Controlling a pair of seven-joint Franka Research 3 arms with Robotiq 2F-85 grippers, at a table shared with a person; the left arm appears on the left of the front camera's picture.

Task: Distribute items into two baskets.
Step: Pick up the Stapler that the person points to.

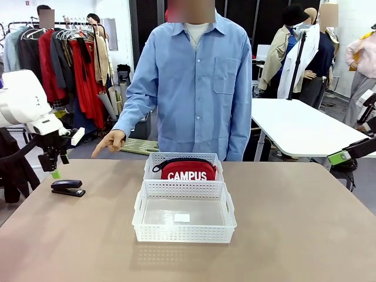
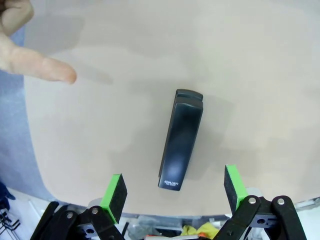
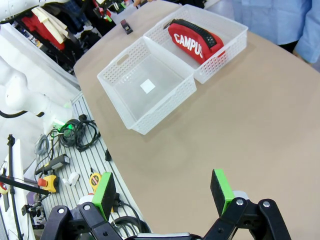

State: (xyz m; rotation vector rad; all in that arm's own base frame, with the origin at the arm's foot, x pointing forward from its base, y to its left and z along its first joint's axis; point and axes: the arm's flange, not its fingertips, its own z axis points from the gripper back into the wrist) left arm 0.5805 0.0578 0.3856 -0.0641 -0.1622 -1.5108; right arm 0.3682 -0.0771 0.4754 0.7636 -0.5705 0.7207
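Note:
A small black stapler (image 1: 67, 188) (image 2: 181, 139) lies on the tan table near its left edge. My left gripper (image 1: 56, 170) (image 2: 174, 190) hangs open just above it, a green pad on each side of its near end. The red CAMPUS pouch (image 1: 188, 170) (image 3: 195, 41) rests in the far white basket (image 1: 154, 160) (image 3: 235, 35). The nearer, larger white basket (image 1: 183, 235) (image 3: 125, 80) holds nothing but a small white label. My right gripper (image 3: 164, 192) is open over the bare table at the right, well clear of the baskets.
The person in a blue shirt (image 1: 197, 82) stands at the far side, a hand (image 1: 109, 141) (image 2: 35, 62) pointing down toward the stapler. Cables and tools (image 3: 65, 150) lie on a slotted metal surface beside the table. A white table (image 1: 299, 126) stands at the back right.

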